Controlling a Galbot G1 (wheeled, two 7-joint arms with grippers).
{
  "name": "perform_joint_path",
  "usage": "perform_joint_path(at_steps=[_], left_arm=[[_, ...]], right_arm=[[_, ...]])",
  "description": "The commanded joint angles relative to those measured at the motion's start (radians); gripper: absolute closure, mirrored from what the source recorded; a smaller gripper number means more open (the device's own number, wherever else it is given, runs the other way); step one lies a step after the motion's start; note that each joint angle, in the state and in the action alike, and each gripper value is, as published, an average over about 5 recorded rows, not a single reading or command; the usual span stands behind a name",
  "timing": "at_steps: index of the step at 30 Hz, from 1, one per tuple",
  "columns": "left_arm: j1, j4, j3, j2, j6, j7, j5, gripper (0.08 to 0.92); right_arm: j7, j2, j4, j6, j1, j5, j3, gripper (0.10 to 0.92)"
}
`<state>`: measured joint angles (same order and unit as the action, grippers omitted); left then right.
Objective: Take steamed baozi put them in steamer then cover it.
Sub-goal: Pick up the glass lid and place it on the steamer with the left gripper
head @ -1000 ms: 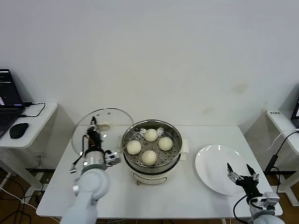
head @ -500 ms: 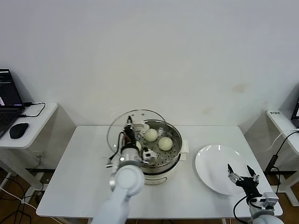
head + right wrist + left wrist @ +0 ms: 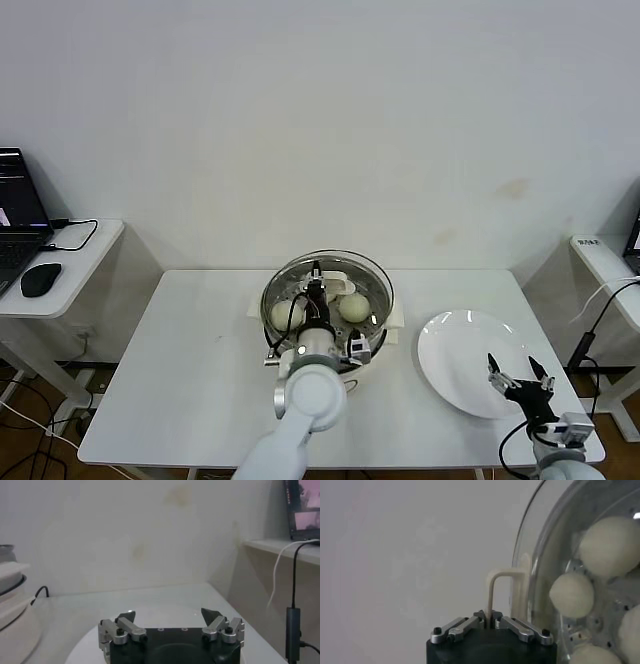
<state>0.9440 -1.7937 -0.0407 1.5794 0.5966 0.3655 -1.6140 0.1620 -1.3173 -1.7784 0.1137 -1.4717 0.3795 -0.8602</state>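
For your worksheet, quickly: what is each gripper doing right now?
Left gripper: shut on the glass lid's handle, over the steamer.
Right gripper: open, empty, above the plate.

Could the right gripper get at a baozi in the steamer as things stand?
Probably not: the glass lid, held by the left gripper, sits over the steamer, while the right gripper waits open above the plate.

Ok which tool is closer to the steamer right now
Left. The left tool is right above the steamer, shut on the glass lid handle. The right tool sits open over the white plate, off to the steamer's right.
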Motion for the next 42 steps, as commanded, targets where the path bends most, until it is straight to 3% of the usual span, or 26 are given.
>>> perform_joint_path(at_steps=[1,42], left_arm=[[-0.011,0.035,-0.018,0.021,0.002,0.003,-0.043,0.855],[-0.011,0.082,0.008,0.020,-0.014,0.004,-0.064,0.855]], right_arm=[[0.002,-0.002,0.007,-0.003,-0.001,-0.003,0.001,0.203],[0.006,-0.001,0.006,-0.006,-0.006,-0.004,-0.004,0.203]])
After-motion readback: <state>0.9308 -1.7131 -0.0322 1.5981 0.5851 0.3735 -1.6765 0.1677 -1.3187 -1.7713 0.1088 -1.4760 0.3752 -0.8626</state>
